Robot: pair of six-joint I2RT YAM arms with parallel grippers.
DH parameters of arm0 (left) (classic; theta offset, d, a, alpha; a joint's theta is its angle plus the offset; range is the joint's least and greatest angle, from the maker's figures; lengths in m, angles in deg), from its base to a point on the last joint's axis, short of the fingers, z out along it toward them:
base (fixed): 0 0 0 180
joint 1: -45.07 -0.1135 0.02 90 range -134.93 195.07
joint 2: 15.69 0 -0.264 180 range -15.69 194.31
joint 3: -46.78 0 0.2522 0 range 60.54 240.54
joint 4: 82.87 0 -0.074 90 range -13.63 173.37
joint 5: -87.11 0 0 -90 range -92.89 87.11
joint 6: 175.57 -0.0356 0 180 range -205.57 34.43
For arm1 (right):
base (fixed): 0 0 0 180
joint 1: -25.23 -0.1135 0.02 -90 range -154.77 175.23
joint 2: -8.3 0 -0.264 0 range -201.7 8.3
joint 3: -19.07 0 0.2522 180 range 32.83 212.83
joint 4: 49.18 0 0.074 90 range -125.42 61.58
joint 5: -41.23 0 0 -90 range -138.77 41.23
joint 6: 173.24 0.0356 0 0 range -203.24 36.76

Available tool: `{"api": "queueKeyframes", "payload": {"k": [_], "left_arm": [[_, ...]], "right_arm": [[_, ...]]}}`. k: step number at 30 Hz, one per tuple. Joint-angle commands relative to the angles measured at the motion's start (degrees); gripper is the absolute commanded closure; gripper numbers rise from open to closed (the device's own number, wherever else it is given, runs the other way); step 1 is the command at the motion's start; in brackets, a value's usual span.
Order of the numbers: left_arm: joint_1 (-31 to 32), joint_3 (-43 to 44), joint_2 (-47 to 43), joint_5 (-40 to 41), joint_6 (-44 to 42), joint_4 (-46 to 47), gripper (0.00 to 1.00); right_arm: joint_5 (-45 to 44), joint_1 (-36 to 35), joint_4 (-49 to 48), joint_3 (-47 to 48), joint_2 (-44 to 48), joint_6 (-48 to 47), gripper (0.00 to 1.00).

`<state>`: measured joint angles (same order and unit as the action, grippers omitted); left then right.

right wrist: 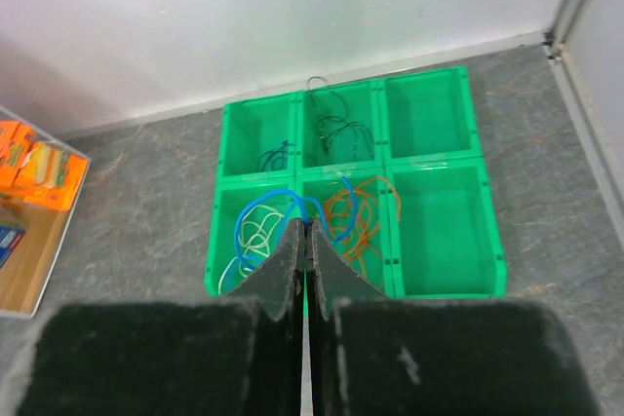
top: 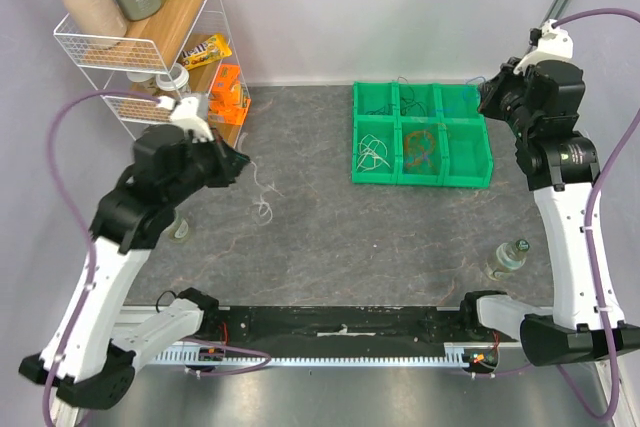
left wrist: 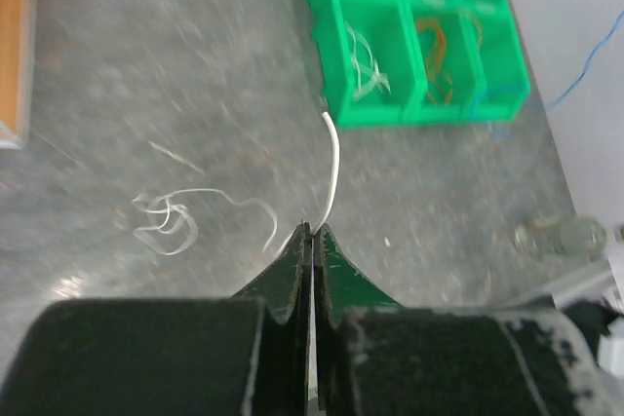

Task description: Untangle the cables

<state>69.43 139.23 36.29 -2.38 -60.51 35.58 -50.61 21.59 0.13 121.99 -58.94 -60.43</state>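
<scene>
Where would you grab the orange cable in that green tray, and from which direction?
Pinch one of the loops on the right side of the orange cable, coming straight down from above. The walls of its compartment in the green tray block any sideways approach, and the blue cable hanging from the right gripper partly hides its left side in the right wrist view, so the right loops look clearest.

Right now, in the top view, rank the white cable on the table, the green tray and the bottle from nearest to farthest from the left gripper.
1. The white cable: pinched in the shut left gripper, trailing to the table.
2. The green tray: to the right, at the back.
3. The bottle: far right, near the right arm.
</scene>
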Motion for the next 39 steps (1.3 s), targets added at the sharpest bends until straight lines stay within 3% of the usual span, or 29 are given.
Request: {"api": "queueKeyframes", "payload": {"k": [1,5,15,28,39], "left_arm": [[-0.28,-3.11,5.04,-15.52,5.53,0.16,0.98],[-0.19,-3.28,7.08,-19.76,5.44,-0.81,0.98],[-0.19,-4.25,5.93,-20.03,4.92,-2.39,0.98],[0.25,-3.9,7.95,-18.01,3.15,-2.66,0.98],[0.34,-2.67,13.22,-17.3,2.36,-2.66,0.98]], "right_arm": [[-9.12,-0.05,0.66,1.72,-0.43,-0.21,1.0],[-14.58,0.3,1.36,1.1,-2.54,-1.19,1.0],[-19.86,1.44,-0.13,1.18,-8.52,-3.47,1.0],[-16.53,1.53,-0.75,0.04,-9.92,-2.42,1.0],[-9.07,1.53,0.05,6.01,-13.26,0.91,1.0]]}}
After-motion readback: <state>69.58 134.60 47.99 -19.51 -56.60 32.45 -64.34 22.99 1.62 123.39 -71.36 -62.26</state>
